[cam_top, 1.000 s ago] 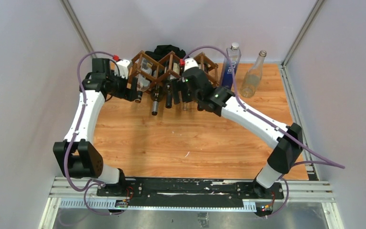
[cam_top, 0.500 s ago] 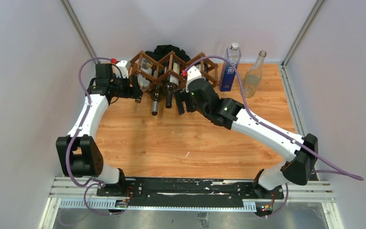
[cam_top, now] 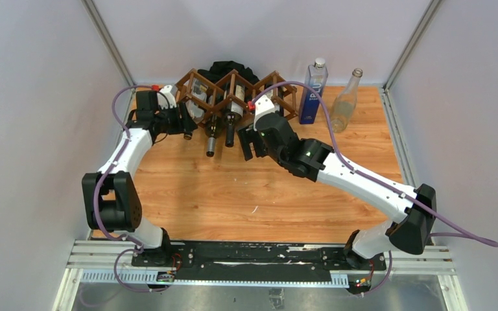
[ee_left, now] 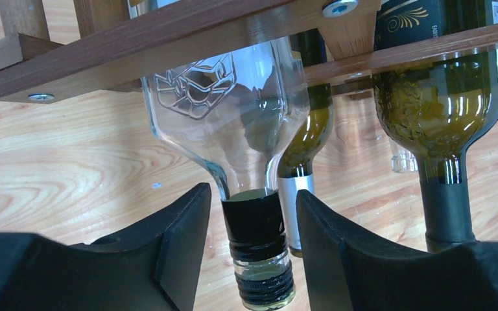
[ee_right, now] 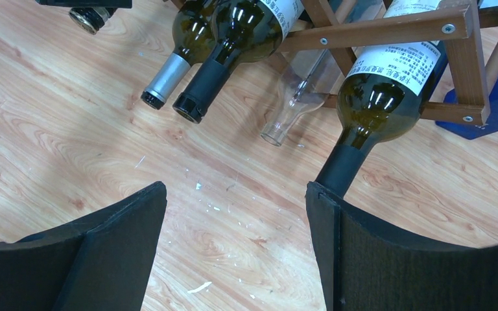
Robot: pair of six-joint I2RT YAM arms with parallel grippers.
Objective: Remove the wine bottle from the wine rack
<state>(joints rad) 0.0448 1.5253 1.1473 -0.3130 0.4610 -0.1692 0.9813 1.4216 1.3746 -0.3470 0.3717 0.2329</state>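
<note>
Left pincer (ee_left: pixel 253 194) sits open just wider than the neck of the clear wine bottle (ee_left: pixel 227 110), one finger each side of the black band (ee_left: pixel 254 220), and as far as I can see nothing's pinched yet. That bottle lies in the left end cell of the wine rack (ee_left: pixel 136 45), neck poking out and down toward the counter (ee_left: pixel 58 162).

If it were me, I'd close on the band rather than the slick glass above it. Then I'd draw straight back along the bottle's own line so the shoulder doesn't snag a slat.

Only the left wrist camera shows that gap. From overhead the arm hides it, though overhead does show the whole rack. Right pincer (ee_right: pixel 235 188) gapes wide over the counter, with the neck of a dark bottle (ee_right: pixel 369 110) just beside one finger, not between them.
</note>
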